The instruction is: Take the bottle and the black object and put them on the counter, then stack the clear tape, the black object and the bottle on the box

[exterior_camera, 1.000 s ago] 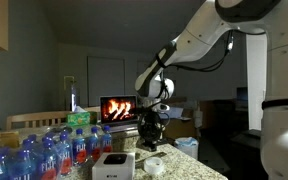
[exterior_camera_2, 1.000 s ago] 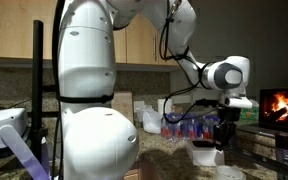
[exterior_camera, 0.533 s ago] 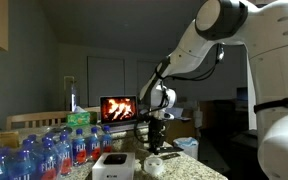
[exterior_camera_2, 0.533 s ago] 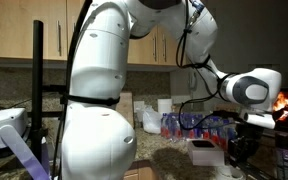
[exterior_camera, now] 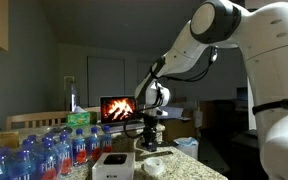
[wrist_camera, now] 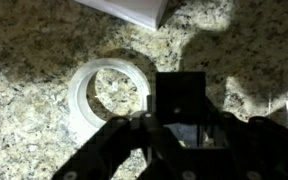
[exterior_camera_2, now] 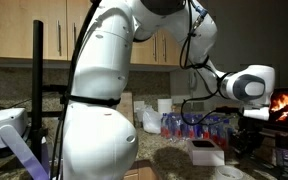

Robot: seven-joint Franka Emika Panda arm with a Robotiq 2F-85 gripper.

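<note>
We're clamping the black object [wrist_camera: 179, 92] in the gripper [wrist_camera: 180, 118], hovering low over the counter [wrist_camera: 24, 50] — the tape [wrist_camera: 80, 100] is lying just beside it, leftward in the wrist view, the box [wrist_camera: 134, 8] sitting beyond.

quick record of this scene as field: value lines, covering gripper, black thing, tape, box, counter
gripper: shut on the black object, hanging low over the counter
black object: between the fingers, beside the tape in the wrist view
clear tape: flat on the counter, ring empty
box: white, on the counter next to the tape, nothing stacked on it
counter: speckled granite
water bottles: clustered behind the box
small dark bottle: at the lower right in the second exterior view
</note>
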